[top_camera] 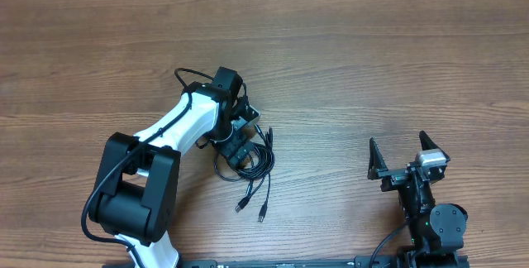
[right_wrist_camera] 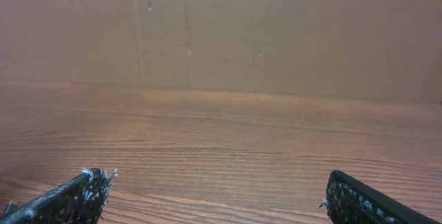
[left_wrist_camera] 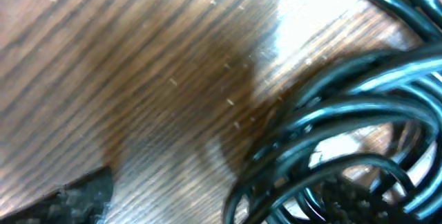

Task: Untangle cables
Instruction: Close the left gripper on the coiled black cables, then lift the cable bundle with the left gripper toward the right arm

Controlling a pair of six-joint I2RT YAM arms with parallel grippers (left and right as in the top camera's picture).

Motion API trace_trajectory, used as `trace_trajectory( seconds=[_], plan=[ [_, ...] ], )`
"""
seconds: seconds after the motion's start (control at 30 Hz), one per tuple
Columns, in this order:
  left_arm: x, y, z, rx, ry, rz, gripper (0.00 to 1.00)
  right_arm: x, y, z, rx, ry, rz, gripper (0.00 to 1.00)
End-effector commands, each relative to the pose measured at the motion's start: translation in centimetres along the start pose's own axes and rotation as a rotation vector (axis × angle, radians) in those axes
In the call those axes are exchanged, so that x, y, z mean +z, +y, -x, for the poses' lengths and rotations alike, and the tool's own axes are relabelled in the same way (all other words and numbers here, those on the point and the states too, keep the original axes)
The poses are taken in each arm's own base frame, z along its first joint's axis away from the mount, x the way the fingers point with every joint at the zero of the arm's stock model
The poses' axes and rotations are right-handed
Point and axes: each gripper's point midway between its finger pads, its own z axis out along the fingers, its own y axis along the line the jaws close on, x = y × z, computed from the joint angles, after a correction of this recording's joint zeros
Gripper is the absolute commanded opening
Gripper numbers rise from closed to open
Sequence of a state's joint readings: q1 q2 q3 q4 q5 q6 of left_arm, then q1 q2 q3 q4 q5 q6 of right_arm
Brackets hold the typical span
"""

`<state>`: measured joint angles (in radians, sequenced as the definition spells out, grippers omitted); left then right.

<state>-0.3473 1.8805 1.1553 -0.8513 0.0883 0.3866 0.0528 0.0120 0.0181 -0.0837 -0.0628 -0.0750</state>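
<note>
Left tool (top_camera: 241,147) low over the worktop (top_camera: 372,53), centre-left of the overhead frame, its tip down in the cable bundle. Left wrist view: jaws set wide apart, one dark finger (left_wrist_camera: 76,195) in the lower left corner, the other partly hidden under cable loops at lower right. Cannot tell whether any strand is pinched between them. The cables (top_camera: 253,162) lie coiled just right of and beneath this tool, thin black loops stacked on one another. Two loose ends trail toward the bottom of the frame and finish in small plugs (top_camera: 241,207) lying side by side on the wood. Close up, the loops (left_wrist_camera: 345,113) fill the right half of the wrist view, glossy and overlapping. Right tool (top_camera: 402,154) at lower right of the overhead frame, well apart from the bundle, jaws spread wide, nothing between them. Its wrist view shows both fingertips (right_wrist_camera: 90,182) at the bottom corners, with bare wood grain beyond and a plain brown wall (right_wrist_camera: 276,30) behind.
</note>
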Motion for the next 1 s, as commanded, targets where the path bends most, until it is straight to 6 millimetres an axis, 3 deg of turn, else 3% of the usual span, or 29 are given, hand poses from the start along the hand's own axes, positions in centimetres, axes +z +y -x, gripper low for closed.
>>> trace_trajectory(
  seconds=[0.0,0.03,0.13,0.17,0.2,0.4,0.53,0.73,0.97],
  plan=[
    [1.1,-0.7,-0.9,-0.008,0.033,-0.024,0.72,0.0,-0.2,-0.2,-0.001,-0.002,-0.010,1.00],
    [1.1,-0.7,-0.9,-0.016,0.033,-0.023,0.63,0.0,-0.2,-0.2,-0.001,-0.002,-0.010,1.00],
    [1.1,-0.7,-1.0,-0.042,0.036,-0.024,0.18,0.0,-0.2,-0.2,-0.001,-0.002,-0.010,1.00],
    [1.1,-0.7,-1.0,-0.050,0.037,-0.024,0.09,0.0,-0.2,-0.2,-0.001,-0.002,-0.010,1.00],
    [1.1,-0.8,-1.0,-0.053,0.036,-0.028,0.06,0.0,-0.2,-0.2,-0.001,-0.002,-0.010,1.00],
    [0.8,-1.0,-1.3,-0.055,0.057,-0.038,0.04,0.0,-0.2,-0.2,-0.001,-0.002,-0.010,1.00],
    [-0.5,-0.6,-1.1,-0.055,0.073,-0.023,0.04,0.0,-0.2,-0.2,-0.001,-0.002,-0.010,1.00],
    [-5.1,0.3,1.8,-0.049,0.028,0.010,0.04,0.0,-0.2,-0.2,-0.001,-0.002,-0.010,1.00],
    [-10.9,-0.3,6.0,0.000,-0.082,0.048,0.04,0.0,-0.2,-0.2,-0.001,-0.002,-0.010,1.00]
  ],
)
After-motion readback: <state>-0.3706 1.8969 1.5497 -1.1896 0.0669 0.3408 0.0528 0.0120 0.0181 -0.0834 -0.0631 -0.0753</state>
